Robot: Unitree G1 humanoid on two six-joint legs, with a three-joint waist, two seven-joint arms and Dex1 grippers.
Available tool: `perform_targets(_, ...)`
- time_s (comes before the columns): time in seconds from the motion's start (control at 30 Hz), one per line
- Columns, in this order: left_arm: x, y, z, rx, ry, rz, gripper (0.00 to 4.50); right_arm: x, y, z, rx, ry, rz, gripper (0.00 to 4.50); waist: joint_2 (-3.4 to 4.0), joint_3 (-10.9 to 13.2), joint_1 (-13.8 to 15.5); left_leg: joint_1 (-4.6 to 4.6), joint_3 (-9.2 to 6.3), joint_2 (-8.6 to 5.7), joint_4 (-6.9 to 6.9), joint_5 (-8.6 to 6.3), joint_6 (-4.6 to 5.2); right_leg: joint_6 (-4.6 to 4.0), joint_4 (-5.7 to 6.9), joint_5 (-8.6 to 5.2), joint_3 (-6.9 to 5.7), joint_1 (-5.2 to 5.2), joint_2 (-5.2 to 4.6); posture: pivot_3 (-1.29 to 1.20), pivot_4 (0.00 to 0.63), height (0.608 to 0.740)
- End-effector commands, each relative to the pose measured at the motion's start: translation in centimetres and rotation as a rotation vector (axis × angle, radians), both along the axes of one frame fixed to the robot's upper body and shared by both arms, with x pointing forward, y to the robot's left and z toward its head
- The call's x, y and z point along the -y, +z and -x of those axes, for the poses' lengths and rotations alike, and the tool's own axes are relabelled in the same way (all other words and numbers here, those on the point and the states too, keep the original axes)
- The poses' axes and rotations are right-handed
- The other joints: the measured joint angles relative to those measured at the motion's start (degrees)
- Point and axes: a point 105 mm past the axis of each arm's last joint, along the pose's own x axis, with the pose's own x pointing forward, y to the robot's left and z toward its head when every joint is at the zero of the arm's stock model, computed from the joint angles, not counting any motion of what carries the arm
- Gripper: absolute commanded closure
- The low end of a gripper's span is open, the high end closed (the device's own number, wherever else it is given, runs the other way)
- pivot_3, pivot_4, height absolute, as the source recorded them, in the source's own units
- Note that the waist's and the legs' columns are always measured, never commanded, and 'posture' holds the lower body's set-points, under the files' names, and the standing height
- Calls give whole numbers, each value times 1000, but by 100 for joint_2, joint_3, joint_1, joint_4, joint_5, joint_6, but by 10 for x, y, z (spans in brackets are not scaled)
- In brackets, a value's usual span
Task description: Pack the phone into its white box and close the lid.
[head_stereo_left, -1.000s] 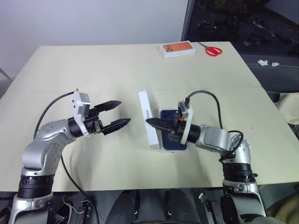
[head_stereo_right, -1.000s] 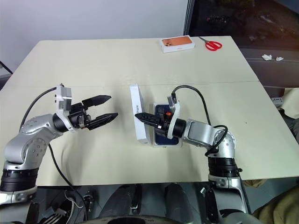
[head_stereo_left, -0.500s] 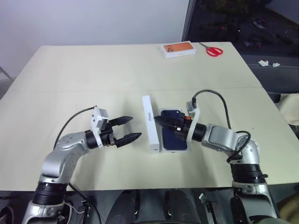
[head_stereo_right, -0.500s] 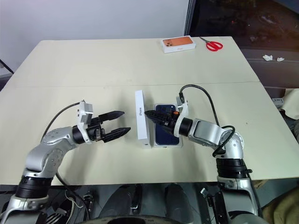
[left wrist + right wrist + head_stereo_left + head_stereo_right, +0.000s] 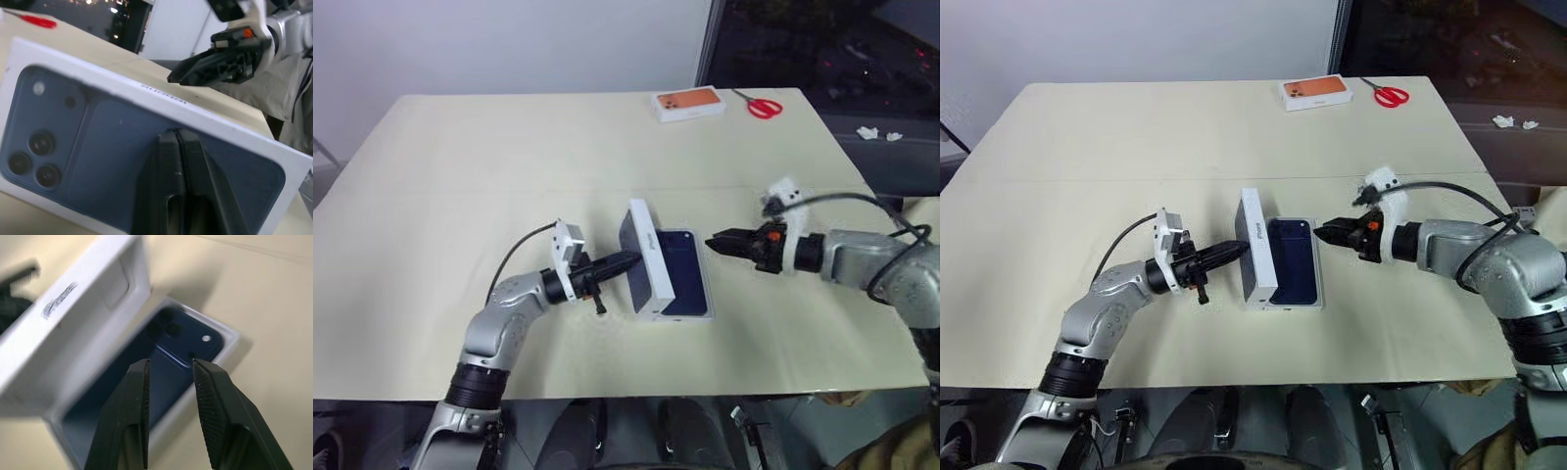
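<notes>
The wide, pale cream table [image 5: 1087, 147], made of 2 tops joined along a seam, stands before a white wall, with a dark area of clutter beyond its far right corner. Most of the job looks done: the shallow white rectangular cardboard box [image 5: 1285, 300] lies near the table's middle with the slim dark navy-blue phone [image 5: 1293, 258] lying flat inside it, camera cluster up. What remains, I judge, is the closing. The shallow white cardboard lid [image 5: 1255, 247], with a blue phone picture on its outer top, stands tilted on its long edge along the box's left side, leaning over the phone but not yet seated. The left gripper [image 5: 1234, 250] has its 2 black fingers pressed together, tips against the lid's printed face as if pushing it over. The right gripper [image 5: 1322, 233] hovers just beside the box's far right corner, fingers slightly apart and holding nothing. Well away, at the far edge, sit a small orange-topped box [image 5: 1312, 91] and red-handled scissors [image 5: 1389, 94].
</notes>
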Motion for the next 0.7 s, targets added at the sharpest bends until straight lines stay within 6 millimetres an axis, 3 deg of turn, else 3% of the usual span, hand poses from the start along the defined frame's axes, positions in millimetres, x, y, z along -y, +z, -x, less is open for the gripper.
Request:
perform_targets(0.03,10,9,-2,53,-22,1,4491,-12,11,0,168,102,51,3106,0,0,4,0,0,0,0,0,0,0,2,0,3,0,0,0,150,740)
perform_targets(0.37,16,14,-2,74,-9,9,4491,7,12,-26,371,47,215,3106,-2,1,56,-1,-3,-6,2,3,-6,0,-2,1,8,1,-7,0,150,740)
perform_targets(0.6,-17,16,-4,50,83,-53,4491,-7,8,-16,386,112,197,3106,0,1,18,0,-7,-3,-5,6,-12,0,0,1,10,-5,-5,0,150,740)
perform_targets(0.7,-37,-4,-5,-17,131,-196,4491,-9,-5,-11,390,147,262,3106,0,0,27,4,-8,-3,-7,7,-13,0,0,1,11,-3,-4,0,150,740)
